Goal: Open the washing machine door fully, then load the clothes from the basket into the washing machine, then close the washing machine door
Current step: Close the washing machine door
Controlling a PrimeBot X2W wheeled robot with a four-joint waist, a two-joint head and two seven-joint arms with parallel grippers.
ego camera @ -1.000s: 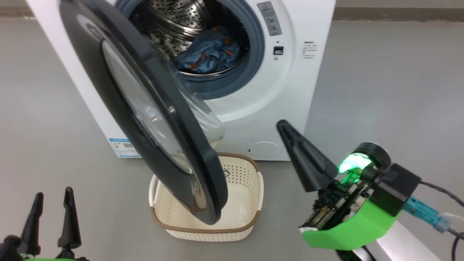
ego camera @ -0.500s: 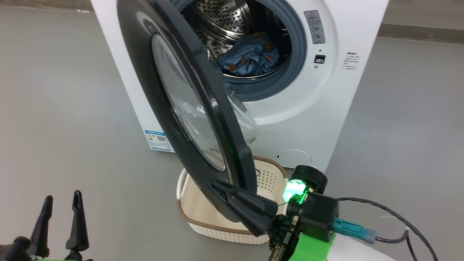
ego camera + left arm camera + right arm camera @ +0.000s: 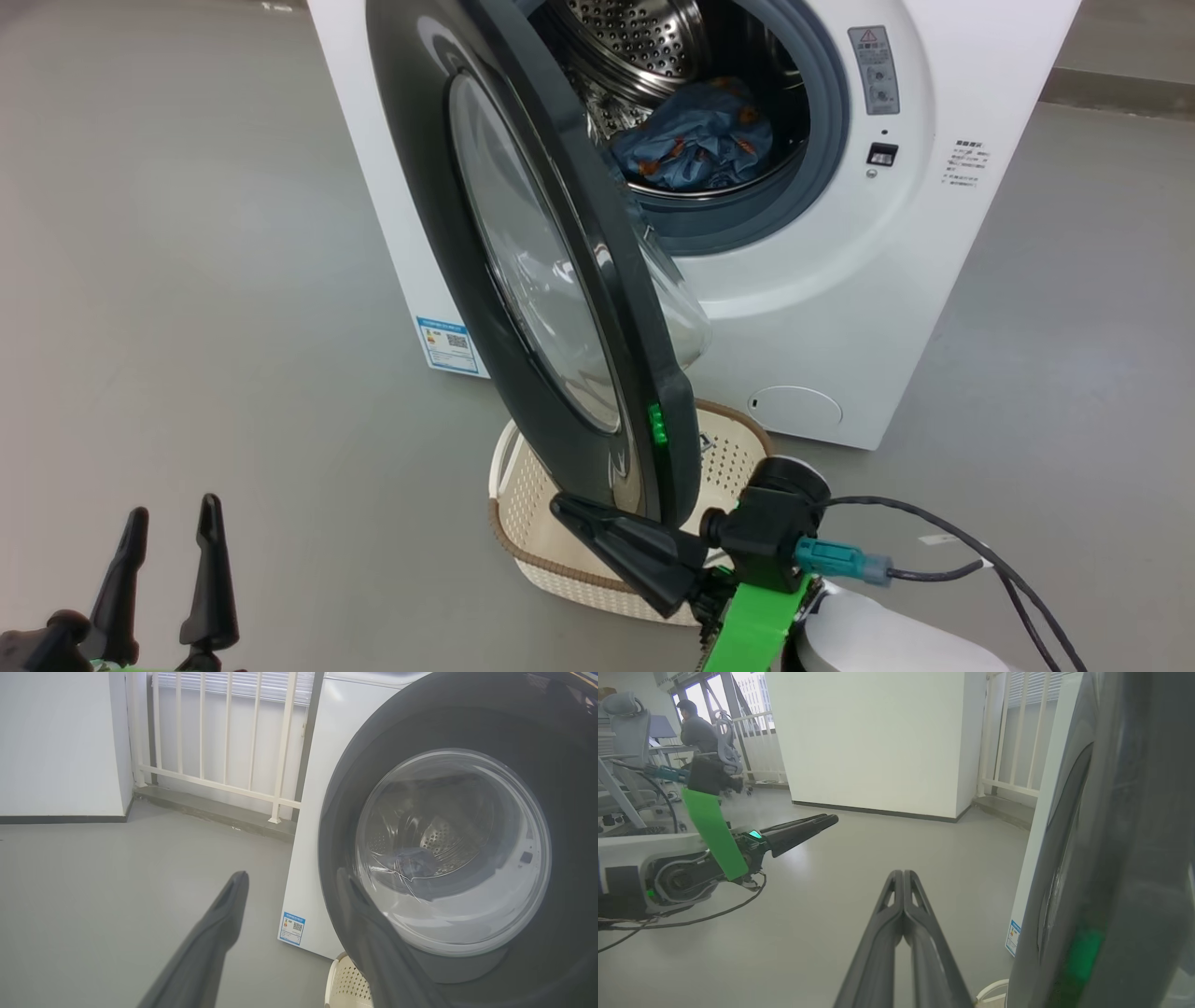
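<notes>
Inside the white front-loading washing machine [image 3: 803, 308] we see light-blue printed clothes [image 3: 695, 149]; the cream plastic basket [image 3: 527, 481] looks empty. Only the black-rimmed round glass door [image 3: 532, 271] needs shutting: right gripper [image 3: 560, 505] jaws clenched, left gripper [image 3: 175, 509] released.

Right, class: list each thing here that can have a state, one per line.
washing machine door: partly open.
clothes: inside the drum.
basket: on the floor under the door, visible part empty.
left hand: open, empty.
right hand: shut, tips by the door's lower rim.
</notes>
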